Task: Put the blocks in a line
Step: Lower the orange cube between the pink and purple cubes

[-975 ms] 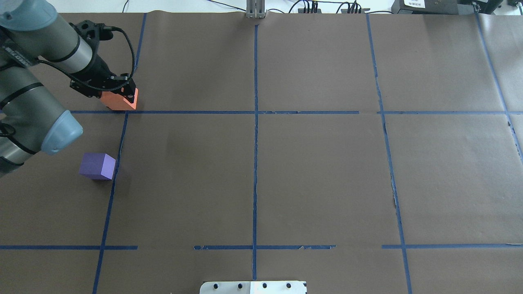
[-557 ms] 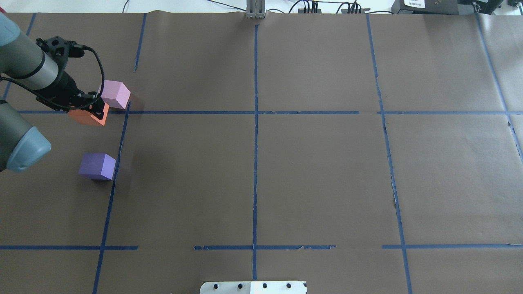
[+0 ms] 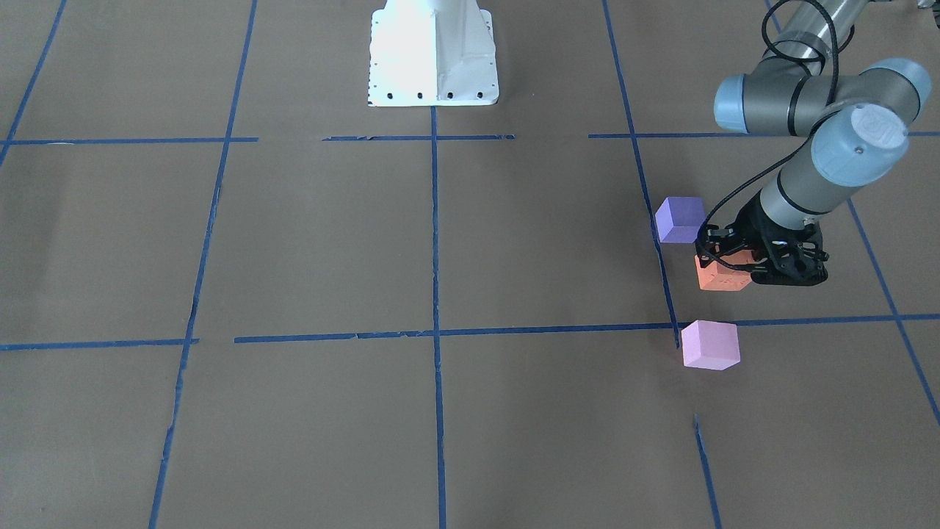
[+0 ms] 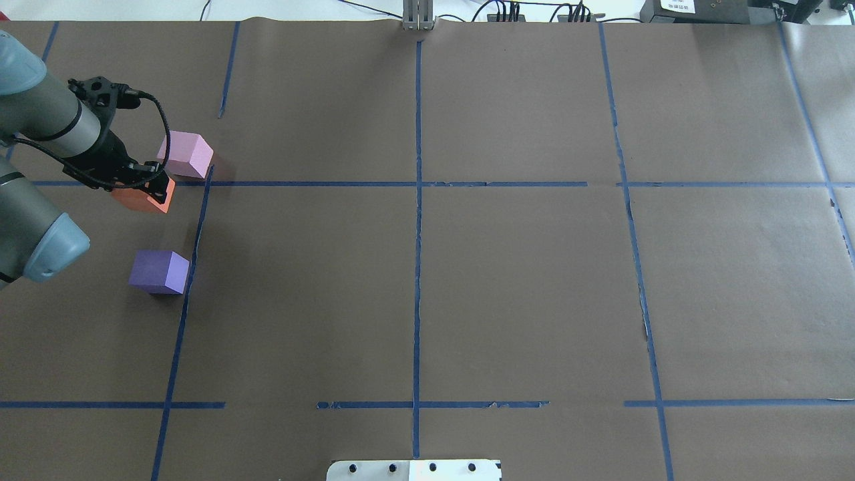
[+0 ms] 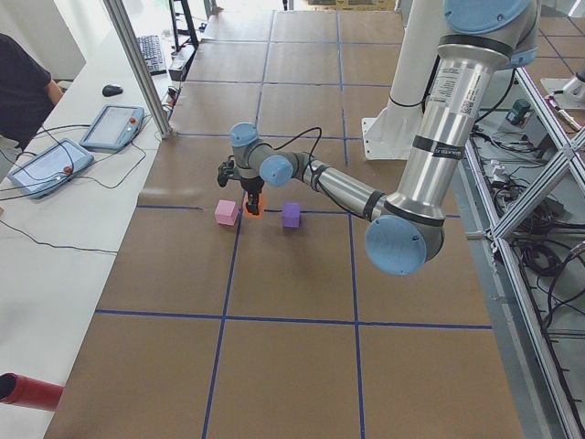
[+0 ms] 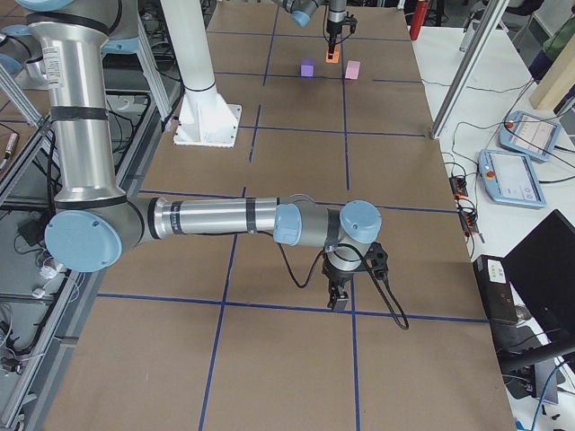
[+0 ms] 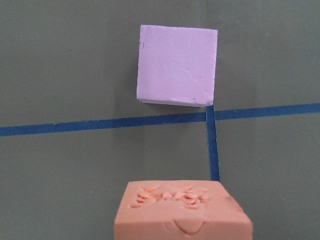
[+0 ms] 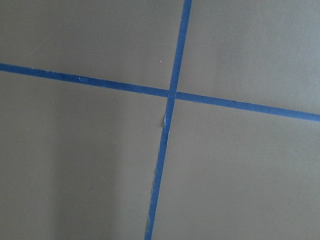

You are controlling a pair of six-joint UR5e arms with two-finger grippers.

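Left gripper [image 3: 734, 258] pinching orange block [image 3: 716, 280], between pink block [image 3: 710, 344] and purple block [image 3: 679, 219]; row runs near-to-far.

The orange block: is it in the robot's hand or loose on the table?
Held. The left hand is shut on the orange block, gripping its upper part. The block does not touch the table.

At the left side of the surface [image 4: 467, 280], middle block [image 4: 137, 200] in the left end effector [image 4: 155, 188], far block [image 4: 187, 155] near it across a tape line [image 4: 300, 184], near block [image 4: 159, 272] apart, toward the robot
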